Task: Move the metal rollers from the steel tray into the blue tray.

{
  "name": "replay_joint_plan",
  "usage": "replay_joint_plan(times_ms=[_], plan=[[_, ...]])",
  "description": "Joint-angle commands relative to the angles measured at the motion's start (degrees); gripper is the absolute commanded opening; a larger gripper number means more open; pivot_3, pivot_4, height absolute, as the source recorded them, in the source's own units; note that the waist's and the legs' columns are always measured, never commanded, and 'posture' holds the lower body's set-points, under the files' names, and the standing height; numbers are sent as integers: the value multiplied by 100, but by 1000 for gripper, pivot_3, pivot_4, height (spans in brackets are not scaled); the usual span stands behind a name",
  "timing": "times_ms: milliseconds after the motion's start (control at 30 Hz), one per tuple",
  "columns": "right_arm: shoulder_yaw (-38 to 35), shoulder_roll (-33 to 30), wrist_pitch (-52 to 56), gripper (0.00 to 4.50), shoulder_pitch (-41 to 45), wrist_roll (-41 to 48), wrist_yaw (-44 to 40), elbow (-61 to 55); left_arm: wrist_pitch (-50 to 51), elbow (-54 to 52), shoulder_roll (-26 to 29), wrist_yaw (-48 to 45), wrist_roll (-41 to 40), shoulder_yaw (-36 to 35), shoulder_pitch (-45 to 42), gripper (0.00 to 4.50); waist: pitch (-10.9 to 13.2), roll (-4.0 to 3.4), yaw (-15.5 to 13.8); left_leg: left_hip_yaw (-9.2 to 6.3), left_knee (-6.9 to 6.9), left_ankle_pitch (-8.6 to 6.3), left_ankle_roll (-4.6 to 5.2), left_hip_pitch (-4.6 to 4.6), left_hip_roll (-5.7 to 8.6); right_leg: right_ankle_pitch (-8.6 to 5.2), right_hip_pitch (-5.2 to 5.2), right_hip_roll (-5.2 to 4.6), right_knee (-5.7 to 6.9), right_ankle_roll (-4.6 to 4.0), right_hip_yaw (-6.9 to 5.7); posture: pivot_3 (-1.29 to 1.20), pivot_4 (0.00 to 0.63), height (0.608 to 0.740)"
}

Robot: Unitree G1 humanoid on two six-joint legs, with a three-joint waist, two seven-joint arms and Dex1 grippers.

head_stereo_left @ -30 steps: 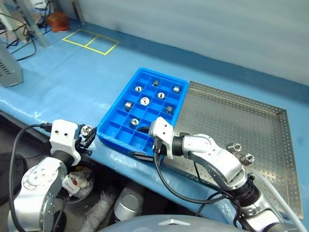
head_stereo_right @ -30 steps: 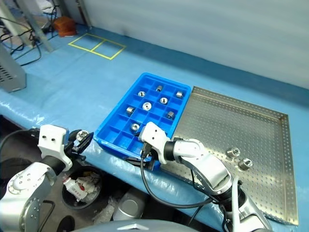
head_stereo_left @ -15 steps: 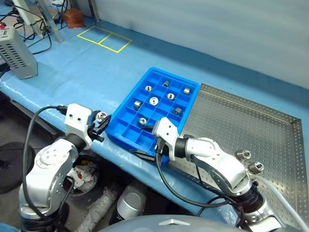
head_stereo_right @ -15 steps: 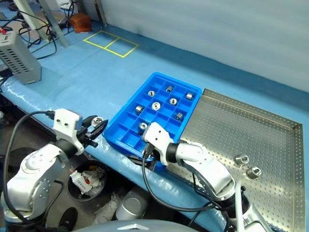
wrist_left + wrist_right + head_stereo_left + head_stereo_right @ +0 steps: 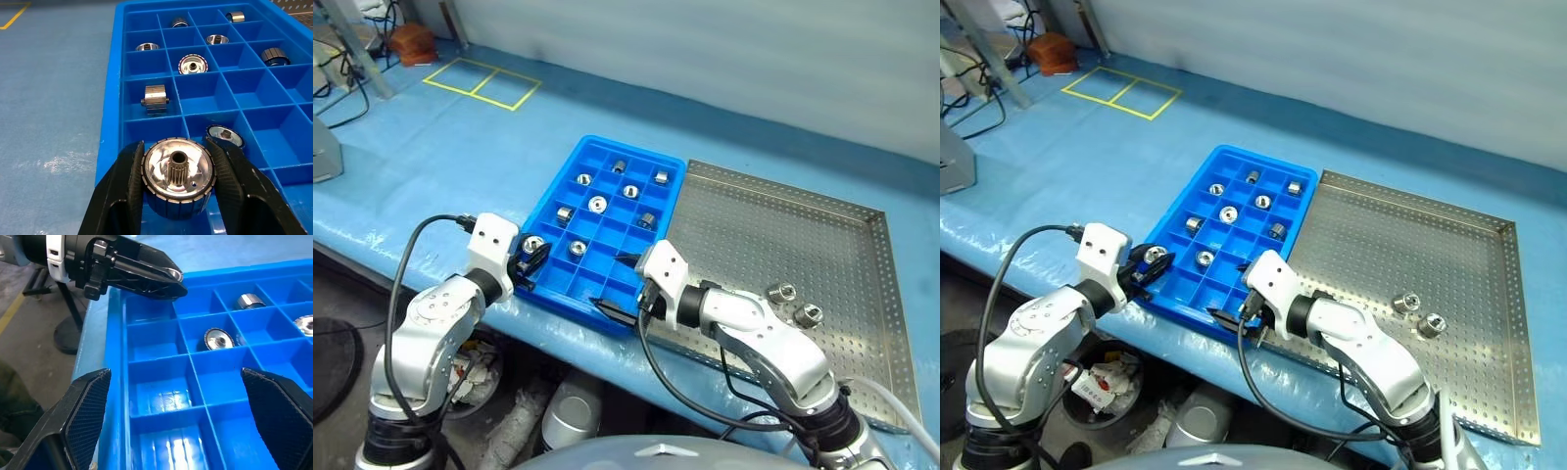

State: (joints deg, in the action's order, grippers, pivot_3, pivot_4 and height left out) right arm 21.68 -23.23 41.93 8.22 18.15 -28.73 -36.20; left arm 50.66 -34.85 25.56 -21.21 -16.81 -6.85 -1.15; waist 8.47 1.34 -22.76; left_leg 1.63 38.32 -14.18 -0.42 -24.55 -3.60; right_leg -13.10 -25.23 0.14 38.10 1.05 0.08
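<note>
My bench is covered with a blue tabletop sheet (image 5: 460, 166) marked by yellow tape squares (image 5: 481, 82) (far left). A pale grey wall (image 5: 705, 49) rises behind. Below the edge sits what may be a waste bin (image 5: 1102, 377).

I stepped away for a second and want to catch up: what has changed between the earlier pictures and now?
The left gripper, shut on a metal roller, has moved in from beside the blue tray to its near left edge. Nothing was taken or let go. The right gripper stays open at the tray's near end; eight rollers in the tray and two rollers on the steel tray lie as before.
</note>
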Motion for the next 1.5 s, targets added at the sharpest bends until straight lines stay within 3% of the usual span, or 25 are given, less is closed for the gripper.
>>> replay_joint_plan(times_ms=[33,500,700,1500], plan=[[-89,9,-1,4500,12,29,27,-240,8,-111,58,51,-46,-139,-24,1678,0,0,143,-2,3,0,0,0,0,0,2,0,1,0,-1,330,150,740],[-64,2,7,4500,-7,50,16,-207,213,-408,-121,371,-183,-598,132,1678,1,-1,682,-34,25,0,1,28,-1,-14,51,0,1,-25,-19,360,150,740],[-15,30,-28,4500,71,77,-60,-124,294,-677,-143,397,-428,-870,146,1678,1,-2,754,-35,25,0,1,51,0,-17,74,-4,1,-29,-20,377,150,740],[88,107,-8,4500,185,85,-175,-26,519,-625,-141,606,-545,-804,700,1678,3,-4,798,-34,22,0,1,58,0,-20,76,-6,2,-33,-19,400,150,740]])
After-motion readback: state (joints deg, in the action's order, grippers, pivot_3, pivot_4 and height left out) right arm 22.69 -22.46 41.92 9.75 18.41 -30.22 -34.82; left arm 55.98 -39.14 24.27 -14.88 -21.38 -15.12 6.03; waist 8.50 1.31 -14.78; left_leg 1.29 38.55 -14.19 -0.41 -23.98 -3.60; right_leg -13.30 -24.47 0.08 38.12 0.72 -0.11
